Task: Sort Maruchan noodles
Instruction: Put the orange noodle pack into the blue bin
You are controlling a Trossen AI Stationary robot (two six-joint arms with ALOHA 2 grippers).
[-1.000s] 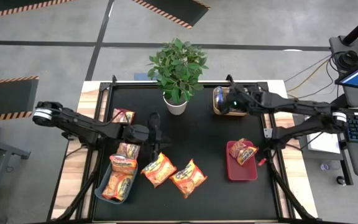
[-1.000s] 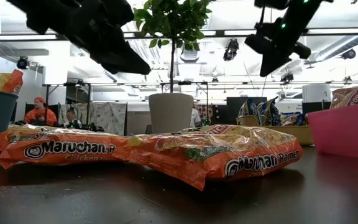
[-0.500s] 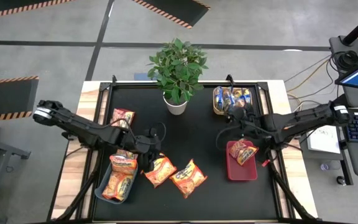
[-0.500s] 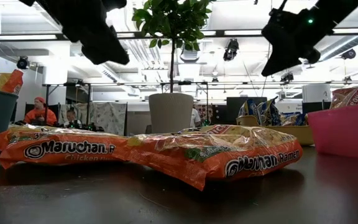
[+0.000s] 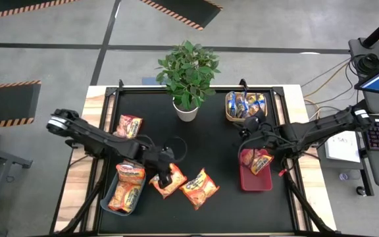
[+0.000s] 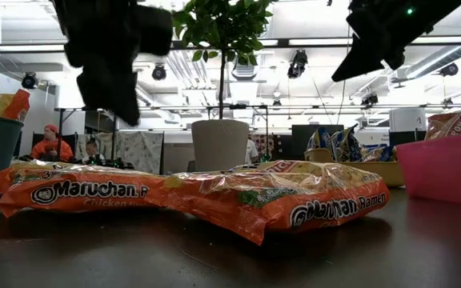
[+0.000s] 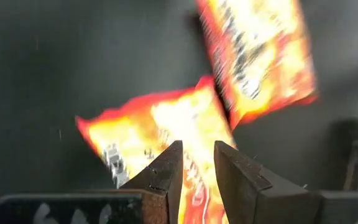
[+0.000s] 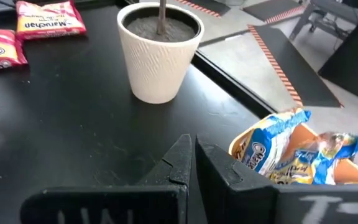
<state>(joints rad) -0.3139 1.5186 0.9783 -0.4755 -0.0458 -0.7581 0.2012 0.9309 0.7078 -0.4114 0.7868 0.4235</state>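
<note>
Two orange Maruchan noodle packets lie flat on the black table near its front. My left gripper hangs above the left one, tipped steeply down, fingers a narrow gap apart and holding nothing; the low view shows it well clear of the table. My right gripper is shut and bare, above the table beside the red bin, which holds one packet. Blue packets fill the orange bin.
A potted plant in a white pot stands at the far middle. A grey-blue bin with orange packets sits at the near left. Pink packets lie on the left half. Bare black tabletop lies between the arms.
My left gripper has gone toward the table's near edge, over the left orange packet, and has rolled and tipped from nearly level to steeply downward. My right gripper has swung from over the orange bin toward the near edge, stopping beside the red bin's far corner.
</note>
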